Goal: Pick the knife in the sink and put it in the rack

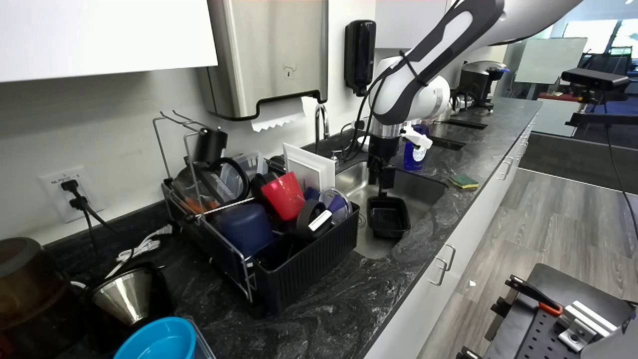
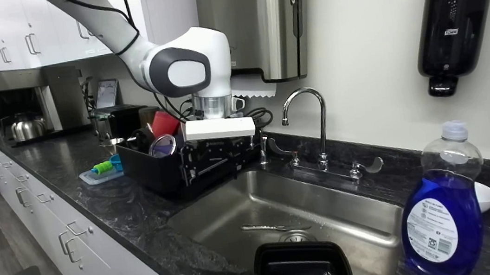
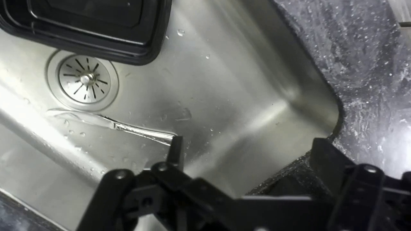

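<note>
Knife (image 3: 114, 125) lay flat on the floor of the sink (image 3: 218, 83), between the drain (image 3: 86, 78) and the edge under the faucet (image 2: 323, 132). Its handle (image 3: 144, 132) pointed toward the end edge nearest the rack (image 1: 309, 267); its blade lay just beside the drain ring, contact uncertain. A black tub (image 2: 303, 266) sat at the drain's other side, apart from the knife.

Your gripper (image 3: 249, 141) hung over the sink's rack end, jaws spread wide, nothing between them. In the wrist view one finger (image 3: 176, 152) overlapped the handle's end, but in an exterior view a gap showed above the knife (image 2: 274, 227).

Handling, judged: metal throughout, so stiff, light, not fragile. Polished, with drops around it; likely slippery. Thin and low, it gave you little to pinch, so the fingertips needed to reach nearly to the sink floor. Best hold: across the handle, close to the collar, near the probable balance point. Your jaws were set roughly along the knife's length and wanted turning crosswise. Gripping the extreme end risked the blade swinging down.
</note>
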Robot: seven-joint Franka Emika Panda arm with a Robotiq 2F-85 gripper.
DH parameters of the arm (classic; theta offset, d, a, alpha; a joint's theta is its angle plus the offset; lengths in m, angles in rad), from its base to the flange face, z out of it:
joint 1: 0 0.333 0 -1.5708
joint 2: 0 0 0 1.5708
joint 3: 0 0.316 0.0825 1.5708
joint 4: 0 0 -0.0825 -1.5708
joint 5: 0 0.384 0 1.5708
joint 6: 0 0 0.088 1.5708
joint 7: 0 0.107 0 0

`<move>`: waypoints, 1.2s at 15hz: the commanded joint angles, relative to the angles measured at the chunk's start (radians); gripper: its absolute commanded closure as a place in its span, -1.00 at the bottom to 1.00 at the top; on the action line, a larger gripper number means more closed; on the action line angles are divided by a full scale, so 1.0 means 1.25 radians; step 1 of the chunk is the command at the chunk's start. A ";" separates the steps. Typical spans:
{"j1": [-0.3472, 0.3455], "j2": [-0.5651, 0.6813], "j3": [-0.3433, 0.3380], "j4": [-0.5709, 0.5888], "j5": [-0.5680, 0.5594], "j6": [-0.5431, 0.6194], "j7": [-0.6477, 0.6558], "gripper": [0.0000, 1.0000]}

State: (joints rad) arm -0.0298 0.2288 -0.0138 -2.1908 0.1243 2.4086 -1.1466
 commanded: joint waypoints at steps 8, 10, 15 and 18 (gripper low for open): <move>-0.084 0.145 0.080 0.096 0.031 0.013 -0.331 -1.00; -0.085 0.159 0.083 0.108 0.023 0.019 -0.372 -1.00; -0.094 0.210 0.087 0.152 0.010 0.074 -0.460 -1.00; -0.087 0.242 0.074 0.190 -0.007 0.100 -0.430 -1.00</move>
State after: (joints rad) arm -0.1247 0.4926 0.0697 -1.9965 0.1438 2.4989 -1.6936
